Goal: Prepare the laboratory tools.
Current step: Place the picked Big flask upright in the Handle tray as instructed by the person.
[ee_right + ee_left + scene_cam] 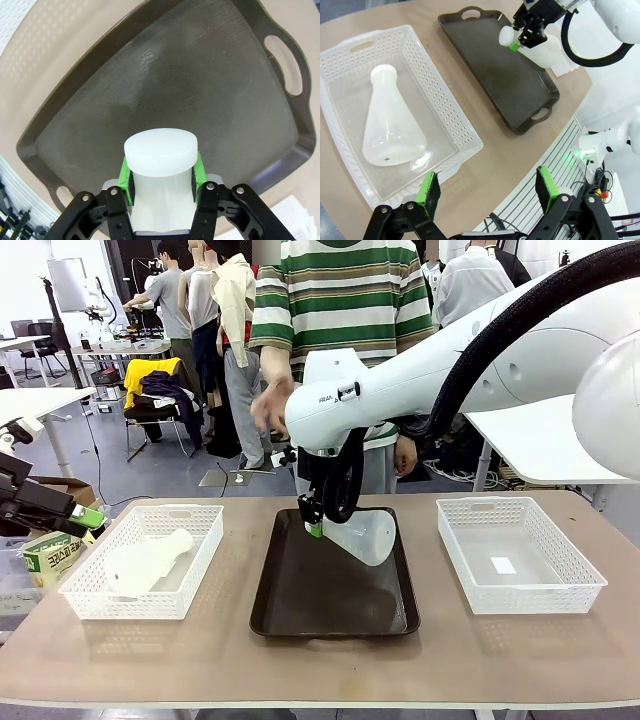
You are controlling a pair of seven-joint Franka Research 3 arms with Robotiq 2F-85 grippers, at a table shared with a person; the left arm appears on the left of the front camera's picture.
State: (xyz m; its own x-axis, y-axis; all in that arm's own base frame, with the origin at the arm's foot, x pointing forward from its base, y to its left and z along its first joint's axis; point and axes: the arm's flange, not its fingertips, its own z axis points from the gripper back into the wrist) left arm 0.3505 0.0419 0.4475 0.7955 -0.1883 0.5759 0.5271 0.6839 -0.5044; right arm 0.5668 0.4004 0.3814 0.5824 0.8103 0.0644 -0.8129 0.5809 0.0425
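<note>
Right fingers [127, 176] clamp neck of tilted flask [160, 150] at far edge of tray [320, 605]; near half bare. Left wrist view: left fingers [429, 192] wide; second flask [390, 125] in basket [465, 135] beside tray.

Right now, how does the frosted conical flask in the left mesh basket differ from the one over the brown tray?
Place: the frosted translucent conical basket flask lies in the white mesh plastic basket; the matching tray flask is over the dark brown rectangular tray. Pose: basket flask flat on its side; tray flask tilted. Grip: basket flask is free; tray flask's neck is clamped in the right arm's jaws. Same shape, size and white rim.
</note>
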